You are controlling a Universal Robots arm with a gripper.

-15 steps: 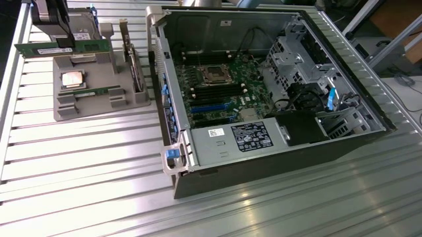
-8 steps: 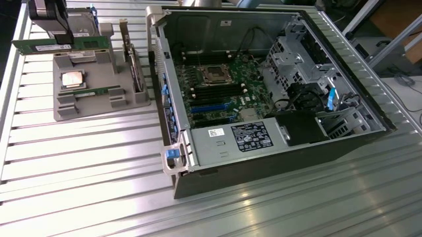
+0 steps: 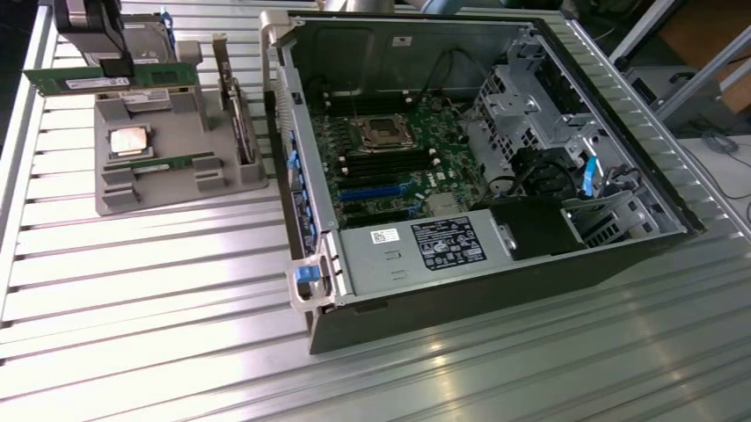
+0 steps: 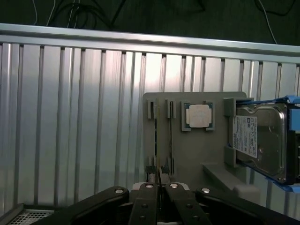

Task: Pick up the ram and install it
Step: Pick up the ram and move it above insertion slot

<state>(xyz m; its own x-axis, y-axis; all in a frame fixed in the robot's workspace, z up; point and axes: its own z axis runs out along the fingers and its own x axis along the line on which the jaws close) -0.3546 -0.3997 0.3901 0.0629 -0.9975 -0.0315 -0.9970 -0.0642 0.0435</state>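
Note:
My gripper (image 3: 112, 69) hangs at the exterior view's upper left, above the grey parts holder (image 3: 176, 189). It is shut on the ram (image 3: 70, 83), a long green stick held level and lifted clear of the holder. In the wrist view the gripper (image 4: 160, 182) pinches that ram (image 4: 158, 140), seen edge-on as a thin line. A second, similar stick (image 3: 164, 163) (image 4: 171, 136) lies in the holder. The open computer case (image 3: 308, 290) sits to the exterior view's right, with the black memory slots (image 3: 388, 163) on its motherboard.
On the holder are a square silvery processor (image 3: 129, 139) (image 4: 199, 116) and a grey hard drive (image 4: 258, 140) with a white label. A power supply (image 3: 411, 251) and drive cages (image 3: 528, 97) fill parts of the case. Ribbed aluminium table (image 3: 141, 299) surrounds everything.

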